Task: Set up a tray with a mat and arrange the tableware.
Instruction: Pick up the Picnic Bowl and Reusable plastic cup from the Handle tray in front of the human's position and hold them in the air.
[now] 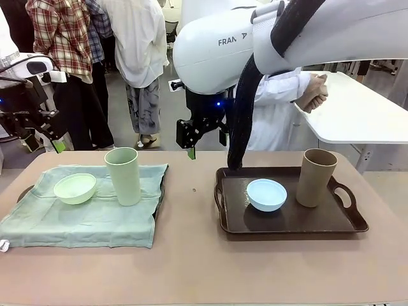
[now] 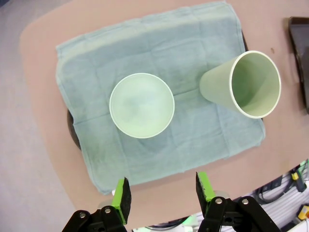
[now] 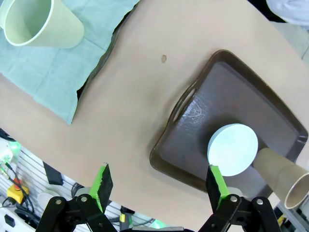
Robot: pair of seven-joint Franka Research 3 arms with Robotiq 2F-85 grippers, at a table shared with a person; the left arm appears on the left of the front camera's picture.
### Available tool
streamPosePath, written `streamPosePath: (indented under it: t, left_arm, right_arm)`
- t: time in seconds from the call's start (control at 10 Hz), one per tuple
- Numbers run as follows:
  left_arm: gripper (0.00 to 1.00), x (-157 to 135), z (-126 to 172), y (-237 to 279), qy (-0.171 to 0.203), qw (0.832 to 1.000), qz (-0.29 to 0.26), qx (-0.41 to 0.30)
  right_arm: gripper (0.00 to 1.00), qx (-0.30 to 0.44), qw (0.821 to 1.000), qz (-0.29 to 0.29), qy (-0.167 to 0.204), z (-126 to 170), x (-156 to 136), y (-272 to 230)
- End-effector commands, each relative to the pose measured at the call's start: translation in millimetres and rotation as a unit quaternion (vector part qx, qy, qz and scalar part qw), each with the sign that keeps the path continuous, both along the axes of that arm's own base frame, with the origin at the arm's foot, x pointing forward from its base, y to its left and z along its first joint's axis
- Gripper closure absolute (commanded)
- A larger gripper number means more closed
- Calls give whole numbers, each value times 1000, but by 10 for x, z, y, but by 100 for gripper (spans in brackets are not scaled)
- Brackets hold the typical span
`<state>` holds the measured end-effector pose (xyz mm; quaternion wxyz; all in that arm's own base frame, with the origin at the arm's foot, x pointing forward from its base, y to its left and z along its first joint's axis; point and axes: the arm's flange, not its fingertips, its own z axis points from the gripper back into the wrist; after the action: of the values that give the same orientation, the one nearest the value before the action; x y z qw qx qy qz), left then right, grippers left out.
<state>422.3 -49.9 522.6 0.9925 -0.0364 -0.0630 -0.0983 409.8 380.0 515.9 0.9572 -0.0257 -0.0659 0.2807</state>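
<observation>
Draped over the left tray [image 2: 72, 131], evidently as a liner, the green mat [image 1: 95, 220] carries the green bowl [image 1: 74, 188] and green cup [image 1: 122, 175], the blue bowl [image 1: 266, 194] and tan cup [image 1: 316, 177] stand on the bare brown tray [image 1: 287, 223], and the left gripper [image 2: 163, 193] and right gripper [image 3: 159, 186] hang above, jaws apart and empty.

**A robot lab floor, not a dining room**

I work at a plain tan table [image 1: 191, 268] with rounded corners, standing on a grey floor [image 2: 19, 159]. My own white arm [image 1: 217, 51] bears its maker's lettering and trails a thick black cable sleeve [image 1: 245, 108]. Past the table's edge I see loose wiring and a yellow box with a red button [image 3: 16, 189]. Across from me stands a person in a white coat [image 1: 274, 115]. Behind, several people [image 1: 64, 38] stand about in street clothes. A white table [image 1: 363, 111] stands off to one side. The brown tray [image 1: 319, 220] lies straight on the bare tabletop.
</observation>
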Motion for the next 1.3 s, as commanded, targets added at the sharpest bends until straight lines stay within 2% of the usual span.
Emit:
streamPosePath:
  t: [0.0,0.2,0.3,0.5,0.7,0.9,1.2]
  left_arm:
    - [28,-11,7,28,0,1000,-8,0]
    - [28,0,0,0,0,1000,0,0]
    - [28,34,2,36,20,1000,5,-23]
    - [28,91,111,215,45,995,-24,-81]
    - [28,139,161,364,70,988,-33,-132]
    - [28,164,210,573,105,971,-49,-209]
    - [28,168,174,1001,122,945,-48,-300]
  right_arm:
    - [0,3,1000,7,-7,-52,-9,-57]
    - [0,0,1000,0,0,0,0,0]
    - [0,18,999,-3,26,-7,97,-142]
    - [0,76,995,-31,54,93,260,-668]
    - [0,130,987,-53,75,192,285,-1241]
    - [0,189,976,-69,83,267,280,-1807]
    - [0,278,950,-123,71,305,273,-2801]
